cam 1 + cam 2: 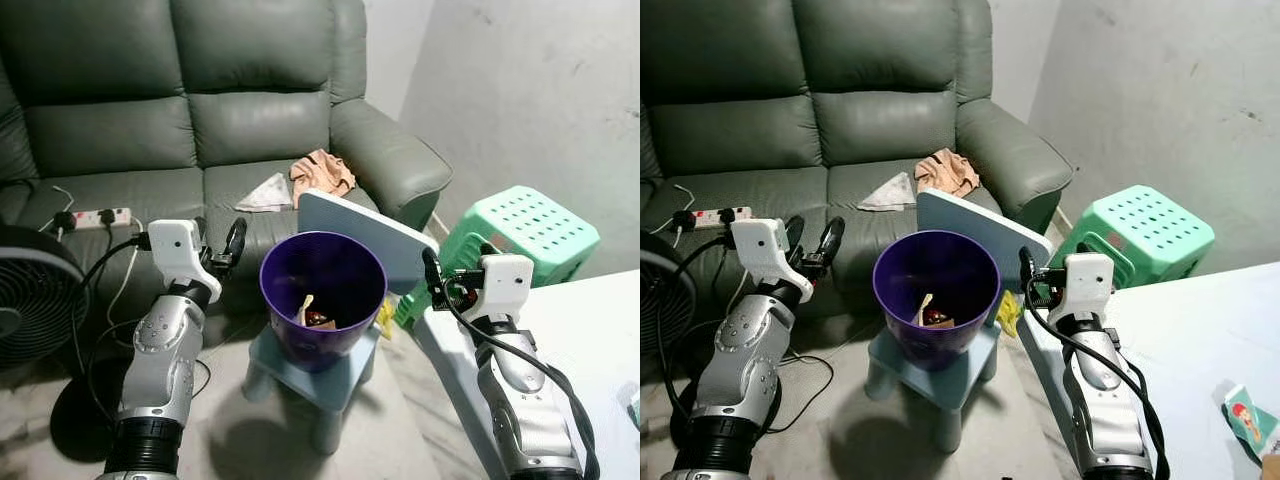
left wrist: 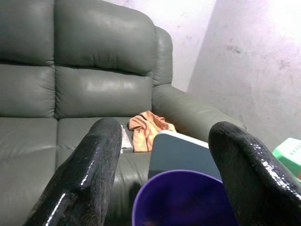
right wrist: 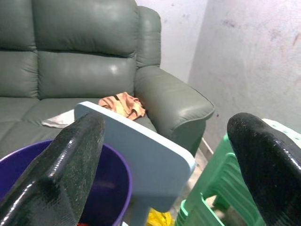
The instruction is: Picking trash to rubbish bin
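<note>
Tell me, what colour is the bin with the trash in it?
The bin is purple. It shows best in the left eye view.

One purple bin [image 1: 322,290], one sofa [image 1: 200,110], two stools: blue [image 1: 320,375], green [image 1: 520,235]; one fan [image 1: 30,295].

Legible text, labels, brands, numbers, signs: none that I can read. Printed packet [image 1: 1246,418] on my table [image 1: 1180,330]: coloured artwork, any lettering too small to make out. Power strip [image 1: 98,217] on the sofa [image 1: 180,120]: no readable marking. Purple bin [image 1: 322,296], green stool [image 1: 520,235], fan [image 1: 30,295]: plain surfaces, nothing written that I can tell.
</note>
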### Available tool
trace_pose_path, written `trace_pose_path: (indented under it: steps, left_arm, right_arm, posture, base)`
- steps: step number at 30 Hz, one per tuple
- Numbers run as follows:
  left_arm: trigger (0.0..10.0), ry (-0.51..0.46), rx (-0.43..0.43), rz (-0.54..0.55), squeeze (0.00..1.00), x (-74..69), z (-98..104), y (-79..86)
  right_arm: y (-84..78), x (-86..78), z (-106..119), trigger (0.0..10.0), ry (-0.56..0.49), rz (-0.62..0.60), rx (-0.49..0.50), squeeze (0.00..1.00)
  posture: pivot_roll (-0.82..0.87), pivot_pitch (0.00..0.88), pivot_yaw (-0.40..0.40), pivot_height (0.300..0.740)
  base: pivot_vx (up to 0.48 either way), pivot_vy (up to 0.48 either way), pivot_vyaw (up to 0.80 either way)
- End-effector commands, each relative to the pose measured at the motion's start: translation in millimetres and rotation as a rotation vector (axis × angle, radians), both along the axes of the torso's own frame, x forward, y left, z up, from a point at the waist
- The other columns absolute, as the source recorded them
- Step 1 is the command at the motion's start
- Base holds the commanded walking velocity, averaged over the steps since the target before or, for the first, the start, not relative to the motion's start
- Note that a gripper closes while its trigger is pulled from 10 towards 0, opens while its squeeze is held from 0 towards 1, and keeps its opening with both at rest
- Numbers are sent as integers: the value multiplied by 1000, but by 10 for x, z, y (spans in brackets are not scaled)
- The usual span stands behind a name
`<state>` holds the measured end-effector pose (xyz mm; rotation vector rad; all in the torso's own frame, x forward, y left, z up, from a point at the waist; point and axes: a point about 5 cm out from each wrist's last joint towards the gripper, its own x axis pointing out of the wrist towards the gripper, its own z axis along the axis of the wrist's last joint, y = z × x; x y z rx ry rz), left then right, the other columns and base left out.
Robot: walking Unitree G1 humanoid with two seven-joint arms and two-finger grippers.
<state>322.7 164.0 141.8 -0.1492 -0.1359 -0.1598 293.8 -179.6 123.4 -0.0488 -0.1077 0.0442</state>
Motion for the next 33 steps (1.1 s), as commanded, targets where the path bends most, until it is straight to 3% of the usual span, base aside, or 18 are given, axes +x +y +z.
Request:
trace_pose_path:
  steps: [1,9,16,20,22,33]
  left_arm:
    - [10000,-7,18,-8,0,-6,27,-23]
    - [10000,-13,25,-21,0,16,45,-45]
    - [10000,-19,-31,-31,0,60,85,-63]
    - [10000,-11,-45,-25,0,66,73,-70]
    - [10000,10,-50,24,0,82,50,-38]
    - [10000,27,-48,30,0,103,29,-60]
  right_arm:
    - [4,-22,3,10000,3,1,-6,0]
    - [11,-13,-1,10000,5,3,-11,0]
    - [34,16,15,10000,-1,11,-11,0]
    - [33,18,13,10000,1,14,-13,0]
    - [33,6,5,10000,4,18,-16,0]
    - [33,-6,-4,10000,9,22,-20,0]
  posture:
    - [-53,0,-69,740]
    - [-53,0,-69,740]
    - [-53,0,-69,740]
    - [-53,0,-74,740]
    - [-53,0,-76,740]
    - [-61,0,-78,740]
  base:
    - [0,0,-719]
    - [0,0,-719]
    - [0,175,-718]
    - [0,426,-719]
    - [0,0,-716]
    - [0,0,-718]
